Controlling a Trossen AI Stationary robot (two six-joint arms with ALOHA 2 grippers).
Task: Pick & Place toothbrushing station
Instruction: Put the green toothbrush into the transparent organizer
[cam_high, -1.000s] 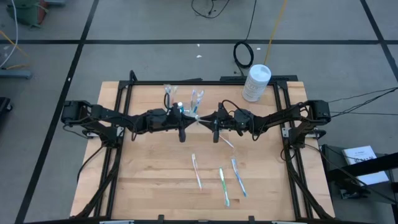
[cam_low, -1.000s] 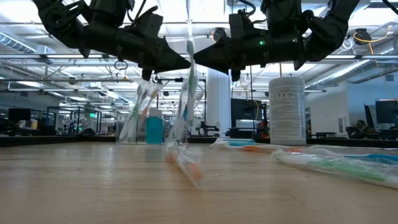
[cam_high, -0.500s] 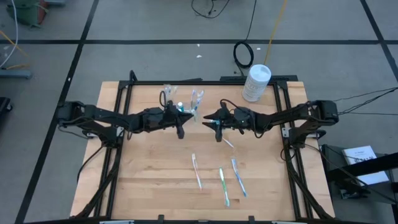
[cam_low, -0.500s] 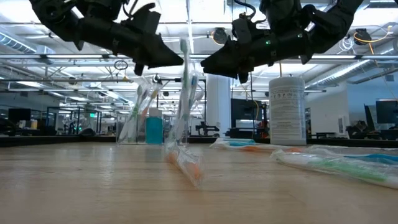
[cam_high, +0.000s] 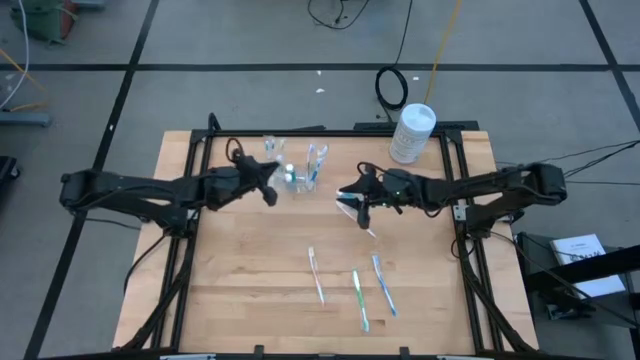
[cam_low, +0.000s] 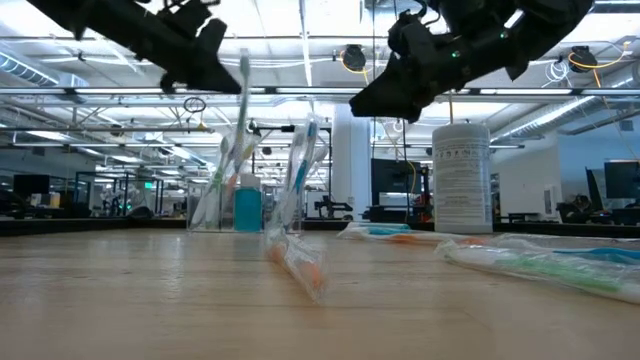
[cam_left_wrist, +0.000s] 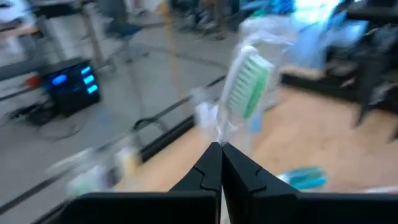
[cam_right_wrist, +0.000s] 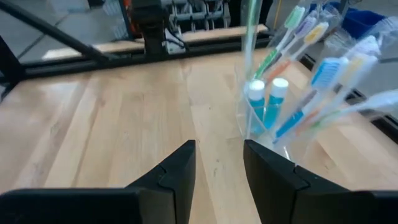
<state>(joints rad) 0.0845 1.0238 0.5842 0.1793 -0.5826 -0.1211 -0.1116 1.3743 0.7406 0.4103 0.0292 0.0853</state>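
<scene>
Free room and obstacles around the toothbrushing station (cam_high: 295, 172) on the table (cam_high: 240, 270).

The left gripper (cam_high: 270, 186) hangs just beside the station on one side, the right gripper (cam_high: 357, 200) near on the other. Three wrapped toothbrushes (cam_high: 352, 290) lie well nearer the front edge; a white tub (cam_high: 411, 132) stands at the far corner. Another wrapped toothbrush lies between, below the right gripper.

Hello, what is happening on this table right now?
Two robot arms are filling a clear toothbrush holder at the back of the table. The left gripper, jaws shut, holds a wrapped toothbrush in the air beside the holder. The right gripper hangs open and empty on the other side. Three wrapped toothbrushes lie near the front, and a white tub stands at the back corner.
</scene>
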